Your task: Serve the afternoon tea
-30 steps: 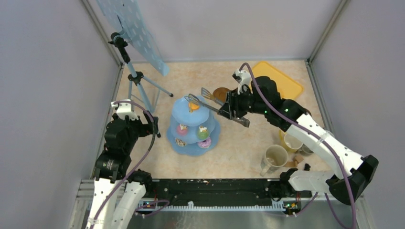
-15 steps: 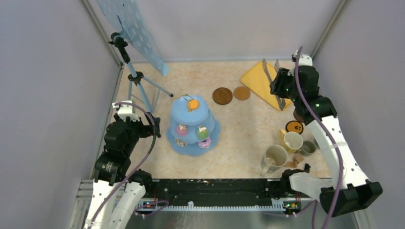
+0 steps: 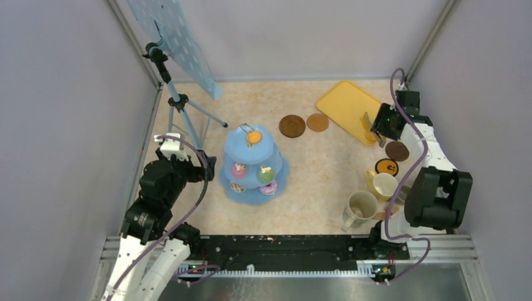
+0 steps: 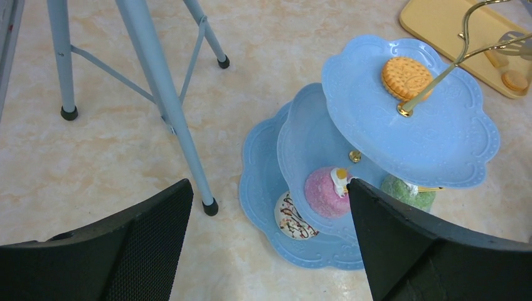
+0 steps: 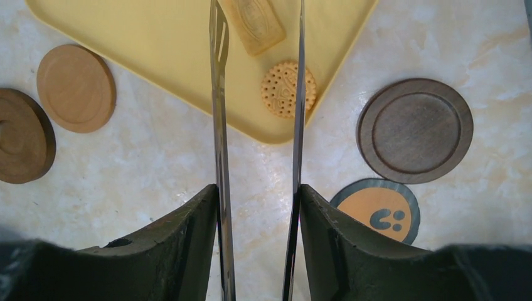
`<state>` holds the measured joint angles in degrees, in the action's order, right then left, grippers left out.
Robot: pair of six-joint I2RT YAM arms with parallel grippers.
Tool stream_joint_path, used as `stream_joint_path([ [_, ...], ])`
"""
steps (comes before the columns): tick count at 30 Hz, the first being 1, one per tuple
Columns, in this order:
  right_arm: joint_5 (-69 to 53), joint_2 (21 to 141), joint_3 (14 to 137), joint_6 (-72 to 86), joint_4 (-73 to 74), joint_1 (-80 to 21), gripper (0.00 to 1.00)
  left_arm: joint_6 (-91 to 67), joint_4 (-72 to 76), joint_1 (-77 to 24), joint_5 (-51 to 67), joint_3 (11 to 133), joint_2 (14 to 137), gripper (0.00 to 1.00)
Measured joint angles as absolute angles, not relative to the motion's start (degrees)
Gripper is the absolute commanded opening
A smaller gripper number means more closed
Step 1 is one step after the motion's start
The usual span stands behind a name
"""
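The right pincer [image 5: 257, 195] is clamped on the metal tongs [image 5: 217, 94], whose blades stand apart over the yellow tray [image 5: 144, 37] at two o'clock on the tabletop [image 3: 313, 179]. A round orange biscuit [image 5: 288, 88] shows mostly between the blades, with an oblong biscuit [image 5: 254, 22] just beyond it. The step in hand looks like fetching another biscuit for the blue tiered stand [image 4: 439, 144], whose top plate carries one sandwich biscuit [image 4: 406, 78]. Next, the tips should drop astride the round biscuit and squeeze gently. The left pincer [image 4: 266, 188] gapes open and empty at the stand's nine o'clock.
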<state>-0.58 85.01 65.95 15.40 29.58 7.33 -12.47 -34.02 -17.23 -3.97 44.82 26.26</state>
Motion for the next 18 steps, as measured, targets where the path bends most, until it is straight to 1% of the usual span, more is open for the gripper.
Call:
stream_joint_path([
  [5,-4.7,87.0,65.6,12.8,27.0,9.9,0.49,-12.5,-34.0,-18.7,-4.3,44.8,26.7,0.99],
  [11,-9.0,89.4,65.6,10.3,26.0,10.3,0.49,-12.5,-33.8,-19.2,-4.6,44.8,27.0,0.99],
  [18,-10.0,92.1,65.6,8.4,26.2,10.3,0.49,-12.5,-33.8,-19.2,-5.1,44.8,27.3,0.99],
])
